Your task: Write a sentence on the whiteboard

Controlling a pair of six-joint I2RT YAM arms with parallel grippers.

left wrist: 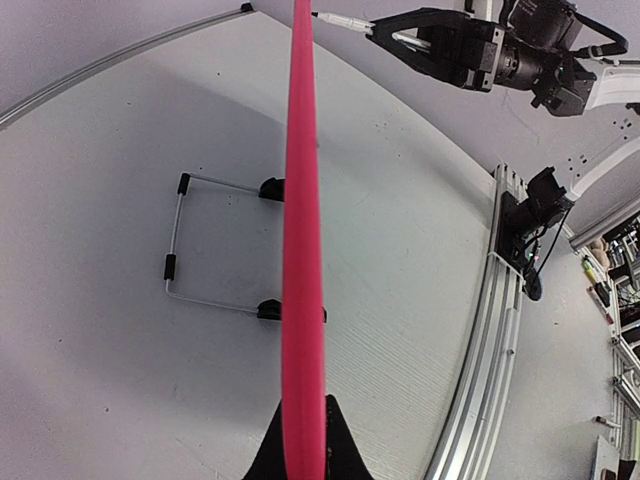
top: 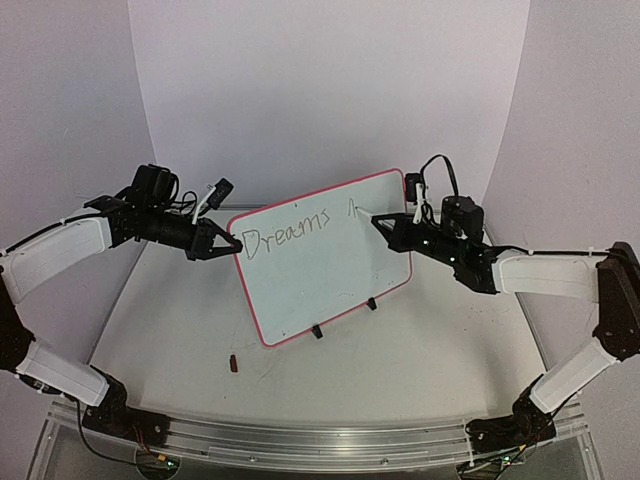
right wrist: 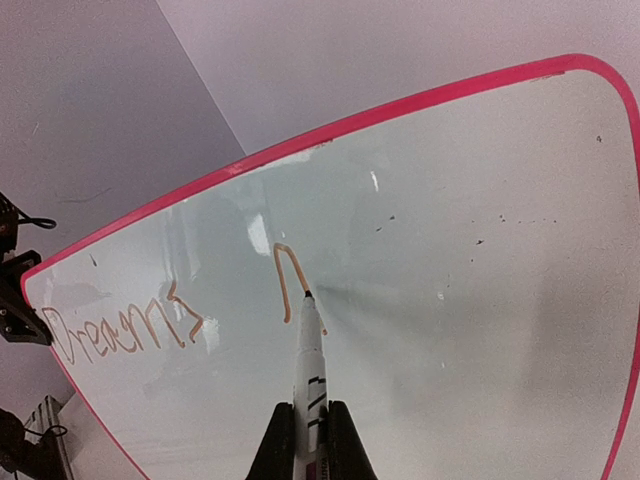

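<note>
The whiteboard (top: pixel 330 262), glossy white with a red frame, stands tilted on small black feet. The sentence (top: pixel 288 235) reads "Dreams" plus one fresh arch-shaped stroke (right wrist: pixel 290 280). My left gripper (top: pixel 232 245) is shut on the board's left edge, which shows as a red bar (left wrist: pixel 303 250) in the left wrist view. My right gripper (top: pixel 385 225) is shut on a white marker pen (right wrist: pixel 308 370) whose black tip touches the board at the stroke. The right gripper and pen also show in the left wrist view (left wrist: pixel 385 32).
A small dark red cap (top: pixel 234 363) lies on the table in front of the board. A wire stand (left wrist: pixel 190 245) sits behind the board. An aluminium rail (top: pixel 300 440) runs along the near table edge. White walls enclose the back and sides.
</note>
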